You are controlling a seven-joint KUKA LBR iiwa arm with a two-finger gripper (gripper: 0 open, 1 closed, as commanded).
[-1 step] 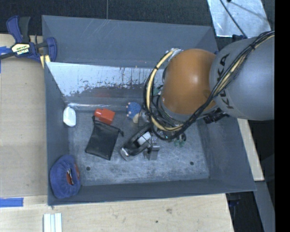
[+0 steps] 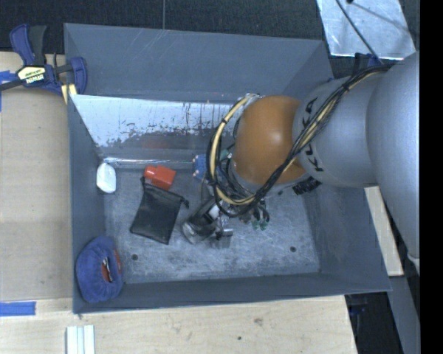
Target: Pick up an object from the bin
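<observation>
Overhead view of the bin (image 2: 207, 57), with the arm (image 2: 354, 131) reaching in from the right. The orange cover (image 2: 266, 139) at the wrist and a loop of cables (image 2: 225, 190) hide the middle of the floor and part of the back wall behind them. The gripper (image 2: 207, 228) is low over the bin's floor, near its centre. It shows as a small cluster of dark and metallic parts below the cover. Whether it is wide, narrow or closed on anything cannot be told, since its parts cannot be separated from one another or from the grey floor. The nearest thing is a flat black pouch (image 2: 155, 216), lying just left of the gripper, close to it; contact between the two cannot be made out. An orange block (image 2: 160, 175) lies at the pouch's upper edge, touching or overlapping it. A white oval (image 2: 106, 178) lies farther left, against the left wall and apart from the block. A blue cap (image 2: 96, 268) with a red mark sits in the near left corner, well apart from the gripper. A small blue scrap (image 2: 199, 167) shows beside the cables, partly hidden by them. Green specks (image 2: 260, 224) right of the gripper are too small to identify.
</observation>
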